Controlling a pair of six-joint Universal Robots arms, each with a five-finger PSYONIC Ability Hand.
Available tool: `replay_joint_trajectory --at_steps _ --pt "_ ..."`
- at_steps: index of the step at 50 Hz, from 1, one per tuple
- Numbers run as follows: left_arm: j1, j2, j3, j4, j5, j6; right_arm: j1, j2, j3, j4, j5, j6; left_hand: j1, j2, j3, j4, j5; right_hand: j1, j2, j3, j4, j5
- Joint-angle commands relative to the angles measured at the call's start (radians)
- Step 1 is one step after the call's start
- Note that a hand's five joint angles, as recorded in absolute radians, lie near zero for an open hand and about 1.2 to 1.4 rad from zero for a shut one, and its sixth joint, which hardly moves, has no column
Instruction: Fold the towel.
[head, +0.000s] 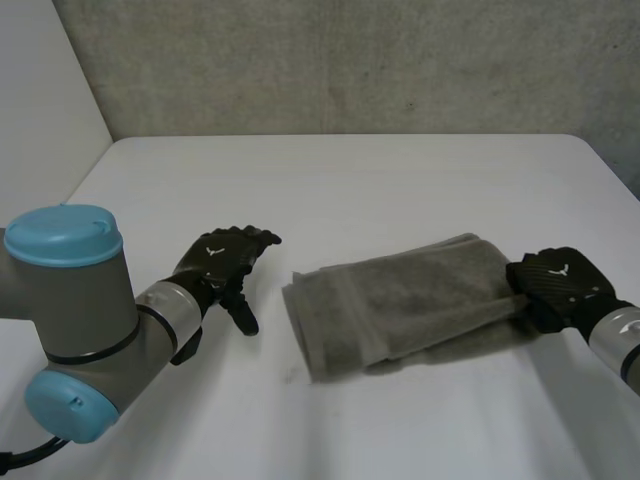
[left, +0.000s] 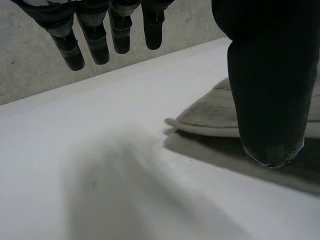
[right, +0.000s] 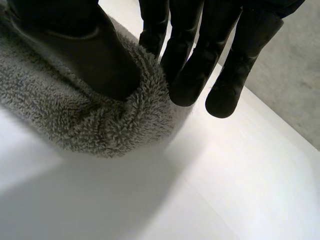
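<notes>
- White tabletop (head: 350, 180) ran back to a grey concrete wall (head: 350, 60) at 12 o'clock in the head view.
- Head view: the towel (head: 400, 305), grey and already folded into a thick strip, lay flat on the tabletop, toward 4 o'clock from its centre.
- Head view: the left hand (head: 220, 258) sat at the towel's 9 o'clock side, clear of the cloth with bare tabletop between them; its grey arm (head: 80, 310) with light-blue caps came in from 8 o'clock.
- Head view: the right hand (head: 560, 282) lay on the towel's 3 o'clock end.
- Left wrist view: the left hand (left: 270, 75) was released, fingers (left: 95, 45) hanging relaxed and grasping nothing; a corner of the towel (left: 210, 112) lay on the tabletop (left: 75, 150) just beyond the thumb.
- Right wrist view: the right hand (right: 85, 55) grasped the towel (right: 95, 125), its thumb pressed into the plush fold and its fingers (right: 190, 75) against the far side of that rolled edge, so the cloth was pinched between them; two fingers reached past the edge over the tabletop (right: 225, 190).
</notes>
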Motion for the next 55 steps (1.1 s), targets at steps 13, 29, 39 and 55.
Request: replay_joint_trajectory --at_steps 13,29,39,55 --pt "0.006 0.023 0.022 -0.004 -0.005 -0.002 0.172 -0.094 -0.052 -0.001 -0.006 -0.183 0.024 0.022 0.021 0.022 0.015 0.082 0.079 0.066 0.056 0.068" --pt "-0.002 0.069 0.040 -0.005 -0.012 -0.002 0.725 0.069 -0.092 -0.109 0.000 -0.494 0.024 0.022 0.021 0.022 0.015 0.082 0.079 0.066 0.056 0.068" --pt "-0.016 0.057 0.063 -0.007 -0.015 -0.002 0.719 0.070 -0.087 -0.116 0.100 -0.458 0.024 0.022 0.021 0.022 0.015 -1.140 -1.143 -1.156 -1.165 -1.153" --pt "-0.138 0.003 0.209 -0.083 -0.145 -0.080 0.371 -0.185 -0.098 -0.025 0.101 0.401 0.159 0.157 0.156 0.157 0.150 -1.140 -1.143 -1.156 -1.165 -1.153"
